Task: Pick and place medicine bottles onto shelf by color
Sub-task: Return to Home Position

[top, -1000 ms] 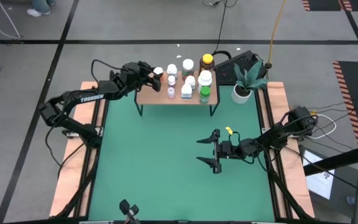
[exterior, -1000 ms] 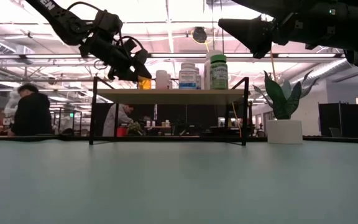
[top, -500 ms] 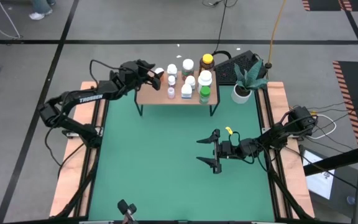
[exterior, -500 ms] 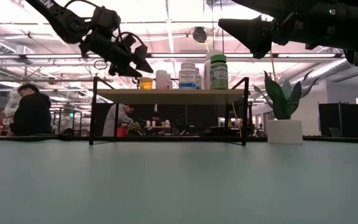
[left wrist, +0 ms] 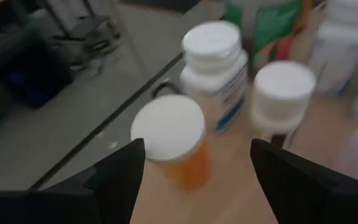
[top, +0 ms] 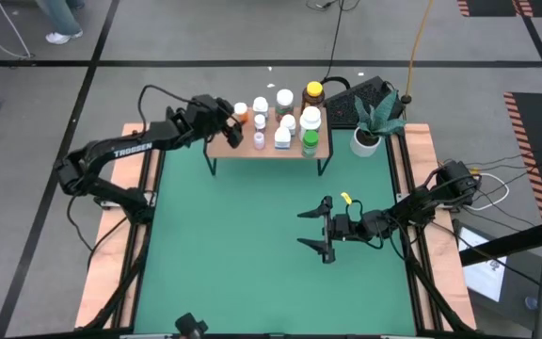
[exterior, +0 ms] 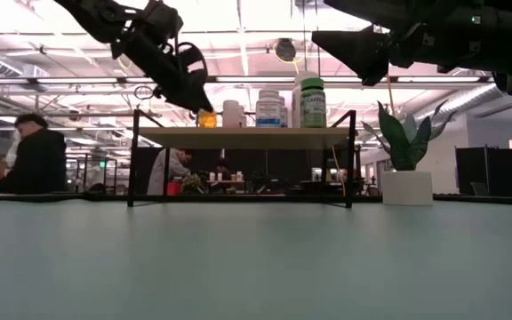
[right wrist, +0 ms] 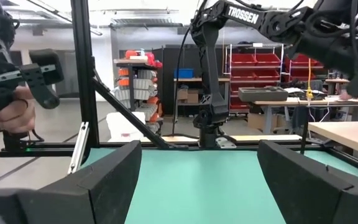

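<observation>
The left end effector [top: 226,127] hangs wide and empty over the shelf's [top: 252,151] end nearer its arm. The upright orange bottle [left wrist: 178,149] stands on the shelf just ahead. The right end effector [top: 318,231], also wide, waits well apart from the shelf.

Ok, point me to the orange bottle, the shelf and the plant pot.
orange bottle [left wrist: 168,126], left wrist view, on its white cap.
shelf [exterior: 247,137], low view, on the board's front edge.
plant pot [exterior: 406,188], low view, on its white wall.
</observation>
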`<act>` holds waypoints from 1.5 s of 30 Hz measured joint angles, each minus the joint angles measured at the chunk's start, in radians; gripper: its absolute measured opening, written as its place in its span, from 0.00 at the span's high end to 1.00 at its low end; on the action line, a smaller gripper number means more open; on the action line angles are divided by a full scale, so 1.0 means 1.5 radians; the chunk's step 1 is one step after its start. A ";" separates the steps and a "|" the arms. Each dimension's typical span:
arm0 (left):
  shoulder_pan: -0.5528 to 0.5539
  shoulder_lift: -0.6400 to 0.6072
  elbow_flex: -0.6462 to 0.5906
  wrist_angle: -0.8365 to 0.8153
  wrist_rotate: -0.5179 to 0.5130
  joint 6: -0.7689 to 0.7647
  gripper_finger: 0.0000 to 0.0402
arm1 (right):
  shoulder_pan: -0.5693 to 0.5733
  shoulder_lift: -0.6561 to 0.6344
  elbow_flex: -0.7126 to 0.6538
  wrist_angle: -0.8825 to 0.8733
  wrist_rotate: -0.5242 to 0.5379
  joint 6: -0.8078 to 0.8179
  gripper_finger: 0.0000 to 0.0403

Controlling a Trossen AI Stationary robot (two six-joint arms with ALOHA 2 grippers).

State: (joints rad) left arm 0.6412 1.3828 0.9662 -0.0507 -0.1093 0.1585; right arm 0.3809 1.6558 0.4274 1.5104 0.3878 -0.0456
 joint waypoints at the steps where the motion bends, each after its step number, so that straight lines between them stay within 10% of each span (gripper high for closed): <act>1: -0.006 -0.003 0.003 -0.017 -0.025 0.009 0.27 | 0.000 0.000 0.000 0.000 0.000 0.000 0.22; 6: -0.025 -0.010 0.003 -0.067 -0.117 0.011 0.29 | 0.000 0.000 0.000 0.001 0.000 0.000 0.22; 33: -0.032 -0.010 0.002 -0.035 -0.128 -0.019 0.29 | 0.000 0.000 0.000 -0.002 0.000 0.000 0.22; 45: -0.122 -0.169 -0.012 -0.118 -0.129 -0.079 0.29 | 0.001 0.000 0.000 -0.037 0.000 0.014 0.22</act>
State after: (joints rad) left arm 0.4574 1.1294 0.9478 -0.2269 -0.3021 0.0405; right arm 0.3817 1.6558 0.4274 1.4543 0.3882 -0.0244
